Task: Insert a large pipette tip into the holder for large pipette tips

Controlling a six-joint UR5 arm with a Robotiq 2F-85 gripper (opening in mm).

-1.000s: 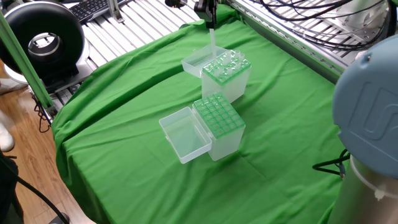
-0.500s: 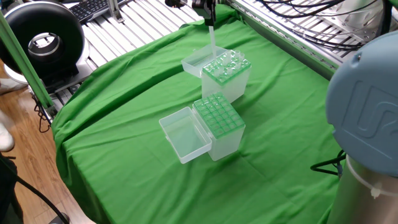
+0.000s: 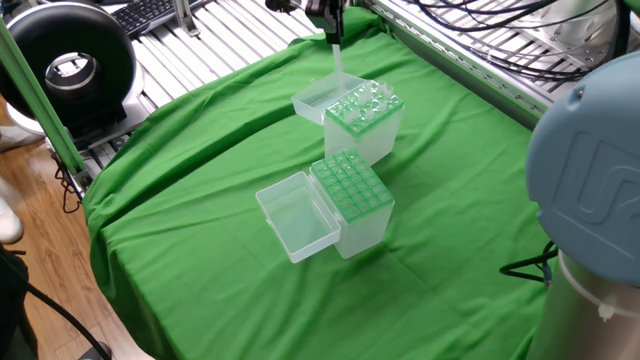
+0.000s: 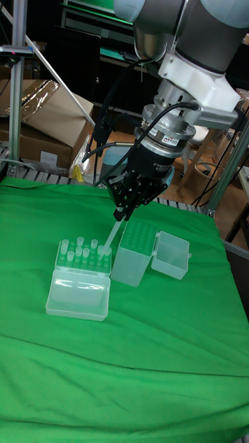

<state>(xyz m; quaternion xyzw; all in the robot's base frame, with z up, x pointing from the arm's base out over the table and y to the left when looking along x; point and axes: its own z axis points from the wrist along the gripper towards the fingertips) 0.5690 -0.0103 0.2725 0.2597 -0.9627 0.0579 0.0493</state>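
Observation:
My gripper [image 3: 334, 22] [image 4: 123, 210] is shut on the large pipette tip [image 3: 337, 58] [image 4: 112, 236], a translucent cone hanging point-down. The tip hangs above the back of the paler box bristling with clear tips [image 3: 364, 112] [image 4: 83, 257], its point just clear of that box's top. The holder for large pipette tips [image 3: 352, 192] [image 4: 135, 250] stands nearer the table's front, with its bright green grid top bare and its clear lid [image 3: 297, 216] [image 4: 171, 255] hinged open to the side. In the tall view the held tip slants down to the left, beside the holder's left edge.
The tip box's own clear lid [image 3: 318, 98] [image 4: 77, 294] lies open beside it. A green cloth [image 3: 200, 150] covers the table. The arm's grey-blue base [image 3: 590, 170] fills the right of the fixed view. Metal rails and cables [image 3: 470, 40] run behind the table.
The gripper has barely moved with the pipette tip, its point still just above the paler box. Both boxes stay put.

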